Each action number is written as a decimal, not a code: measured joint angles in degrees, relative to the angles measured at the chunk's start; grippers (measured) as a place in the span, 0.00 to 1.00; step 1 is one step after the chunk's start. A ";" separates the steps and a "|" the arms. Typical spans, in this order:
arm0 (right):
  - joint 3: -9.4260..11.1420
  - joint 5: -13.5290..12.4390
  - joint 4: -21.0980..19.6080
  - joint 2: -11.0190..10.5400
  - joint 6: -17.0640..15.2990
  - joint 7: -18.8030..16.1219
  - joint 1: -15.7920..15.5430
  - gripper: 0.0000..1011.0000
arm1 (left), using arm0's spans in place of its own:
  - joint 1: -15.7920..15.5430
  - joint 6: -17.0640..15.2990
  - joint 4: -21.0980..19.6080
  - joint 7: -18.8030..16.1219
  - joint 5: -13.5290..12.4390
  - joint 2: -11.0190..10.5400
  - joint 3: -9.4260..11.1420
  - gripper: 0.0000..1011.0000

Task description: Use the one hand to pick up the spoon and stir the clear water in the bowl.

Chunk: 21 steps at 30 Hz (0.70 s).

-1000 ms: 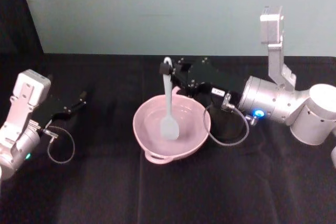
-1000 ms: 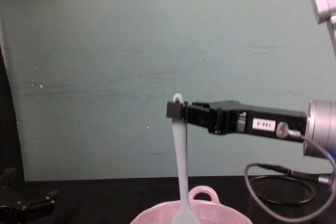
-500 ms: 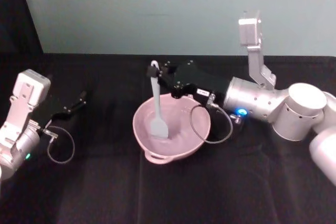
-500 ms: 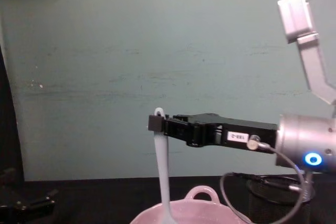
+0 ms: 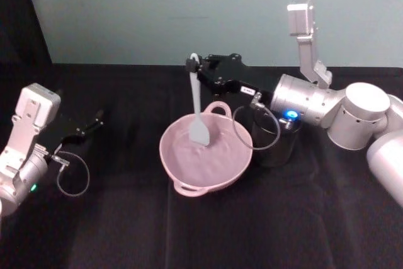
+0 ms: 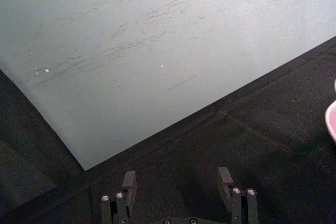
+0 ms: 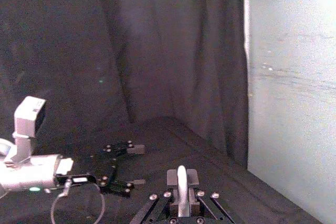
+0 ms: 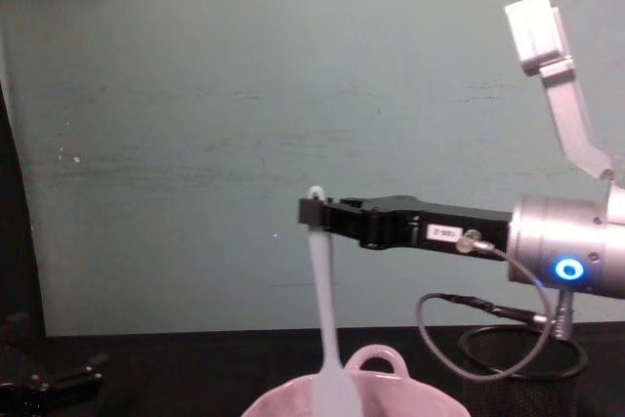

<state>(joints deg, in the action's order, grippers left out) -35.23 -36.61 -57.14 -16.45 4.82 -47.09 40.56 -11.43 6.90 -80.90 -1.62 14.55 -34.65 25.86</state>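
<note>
Firmly, right gripper (image 5: 192,65) clamps thin white spoon (image 5: 196,100) (flat head) in glossy pink bowl (image 5: 171,159); left gripper (image 5: 96,119) spread.

With the bowl (image 5: 182,169) as the clock's centre in the head view, bare black tablecloth (image 5: 208,237) is lying open from 4 round to 8 o'clock. At 3 o'clock a black mesh cup (image 5: 283,149) is standing just beside the rim. The right gripper (image 5: 192,65) is reaching in above it from 2 o'clock, gripping the spoon (image 5: 196,96), which is hanging down into the bowl's far half. The left gripper (image 5: 97,118) is resting well apart at 9 o'clock, fingers spread.
</note>
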 joint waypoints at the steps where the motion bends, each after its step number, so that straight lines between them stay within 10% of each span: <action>1: 0.25 0.02 0.04 -0.18 0.00 0.00 0.00 0.11 | 0.00 0.00 0.00 0.00 0.00 0.00 0.00 1.00; 21: 3.44 -1.51 -10.94 -7.02 -2.34 1.03 -7.75 0.11 | 0.00 0.00 0.00 0.00 0.00 0.00 0.00 1.00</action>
<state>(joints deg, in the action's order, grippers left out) -31.79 -38.12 -68.08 -23.47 2.47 -46.06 32.81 -11.43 6.91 -80.90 -1.62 14.55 -34.65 25.86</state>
